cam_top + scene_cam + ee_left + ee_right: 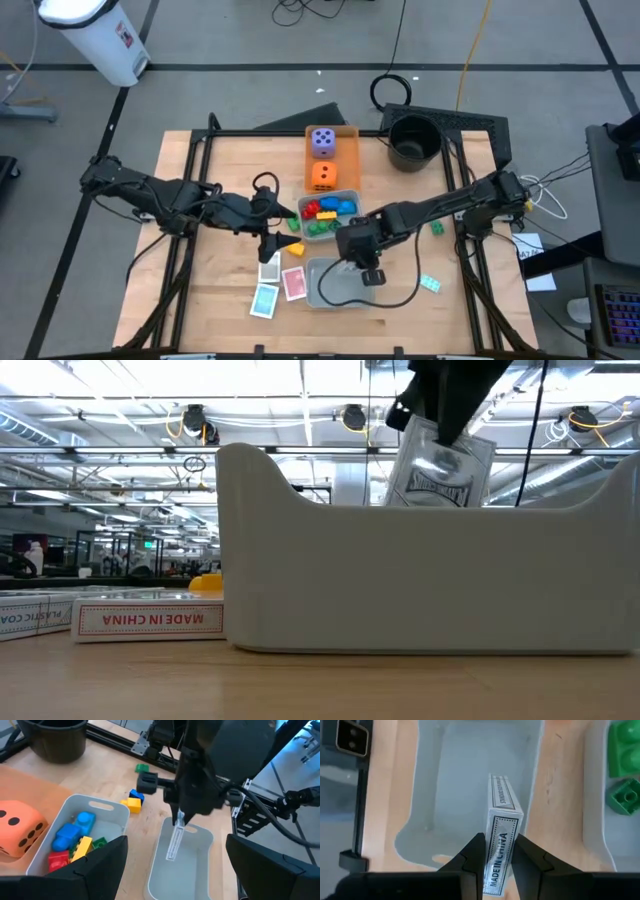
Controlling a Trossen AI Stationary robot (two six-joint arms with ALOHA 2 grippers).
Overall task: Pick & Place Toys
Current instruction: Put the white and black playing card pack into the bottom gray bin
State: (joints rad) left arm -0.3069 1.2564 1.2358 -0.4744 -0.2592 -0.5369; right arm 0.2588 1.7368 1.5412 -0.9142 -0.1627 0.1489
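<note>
The right gripper (497,852) pinches a white card box (501,837) on edge above the empty grey tray (330,292); the left gripper (268,222) waits open beside it. Released this high, the upright box may tip against the tray wall or bounce out.

There are two fist-sized dotted foam dice, a purple die (322,141) and an orange die (322,176), on the one flat orange tray (346,150). There are also two grey rectangular plastic trays, the brick tray (95,801) and the other tray (202,831), and one black bucket (413,140). Small flat card packs number four: a pale pack (270,268), a pink pack (294,284), a teal pack (264,301) and an upright white pack (500,820). The small plastic bricks (75,837) are too jumbled to count, with at least three more loose, among them a green brick (438,229).
</note>
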